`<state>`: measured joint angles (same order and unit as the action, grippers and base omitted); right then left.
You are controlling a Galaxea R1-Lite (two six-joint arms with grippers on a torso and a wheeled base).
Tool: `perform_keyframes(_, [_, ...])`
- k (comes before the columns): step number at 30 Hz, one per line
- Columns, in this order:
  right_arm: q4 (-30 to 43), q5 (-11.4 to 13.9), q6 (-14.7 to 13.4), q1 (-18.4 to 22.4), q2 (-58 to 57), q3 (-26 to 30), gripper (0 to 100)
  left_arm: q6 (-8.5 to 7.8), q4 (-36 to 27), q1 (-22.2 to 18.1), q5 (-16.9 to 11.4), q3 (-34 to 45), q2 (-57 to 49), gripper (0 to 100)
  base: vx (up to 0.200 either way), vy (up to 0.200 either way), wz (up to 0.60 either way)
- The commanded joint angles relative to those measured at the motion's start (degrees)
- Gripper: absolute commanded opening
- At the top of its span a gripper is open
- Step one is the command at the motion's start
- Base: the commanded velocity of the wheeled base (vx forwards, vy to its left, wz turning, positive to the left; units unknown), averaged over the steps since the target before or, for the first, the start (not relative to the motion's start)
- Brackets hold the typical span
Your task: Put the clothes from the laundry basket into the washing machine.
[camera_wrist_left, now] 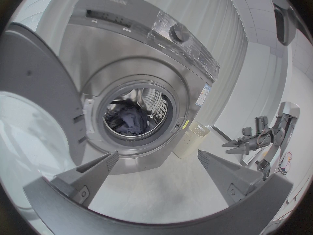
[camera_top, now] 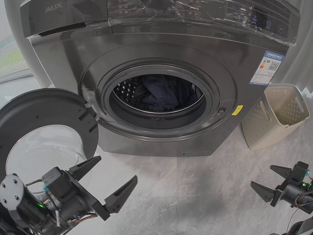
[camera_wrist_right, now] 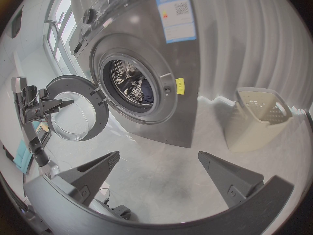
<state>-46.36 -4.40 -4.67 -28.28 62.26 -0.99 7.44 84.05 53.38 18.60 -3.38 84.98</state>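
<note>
The left end effector hangs low over the grey stone-patterned floor. Its two dark, wedge-shaped fingers are spread wide with nothing between them. The right end effector is likewise wide and empty.

Ahead of and above both stands the washing machine, a brushed grey metal cabinet with crinkled clear film over its control panel. Its round door, a dark plastic ring around a bulging glass bowl, is swung fully aside just beyond the left end effector. That leaves the porthole free for loading.

Deep in the perforated steel drum lie the clothes, dark navy, soft and crumpled in a heap. The laundry basket is cream plastic with perforated walls and handle slots. It stands ahead of the right end effector, close against the machine's corner, presumably so garments travel only a short way. The part of its inside that can be seen is bare, so the loading looks finished or nearly so.
</note>
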Motion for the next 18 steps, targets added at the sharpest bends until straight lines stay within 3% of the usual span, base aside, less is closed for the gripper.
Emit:
perform_keyframes(1, [16.65,-1.4,1.15,8.59,-27.89,0.72,100,-1.02,-11.28,-6.1,1.17,3.38,-19.33,100,-0.2,0.0,0.0])
perform_keyframes(8, [28.52,-1.49,1.15,13.34,-41.95,-1.47,100,-0.49,-23.85,-11.99,0.47,3.38,-32.42,100,-0.2,0.0,0.0])
perform_keyframes(12, [37.31,-1.49,1.24,16.07,-50.66,-1.83,100,-0.49,-35.36,-18.14,-1.02,3.38,-45.08,100,-0.2,0.0,0.0])
perform_keyframes(14, [39.77,-1.49,1.24,17.12,-52.59,-1.56,100,-1.11,-42.04,-22.27,-2.43,3.38,-50.7,100,-0.2,0.0,0.0])
perform_keyframes(17, [41.7,-1.49,1.24,18.97,-55.58,0.11,100,-3.92,-51.18,-29.92,-6.39,3.38,-60.11,100,-0.2,0.0,0.0])
perform_keyframes(18, [42.05,-1.75,1.33,19.58,-56.72,0.99,100,-4.1,-54.52,-32.03,-7.7,3.38,-62.74,100,0.0,0.0,0.0])
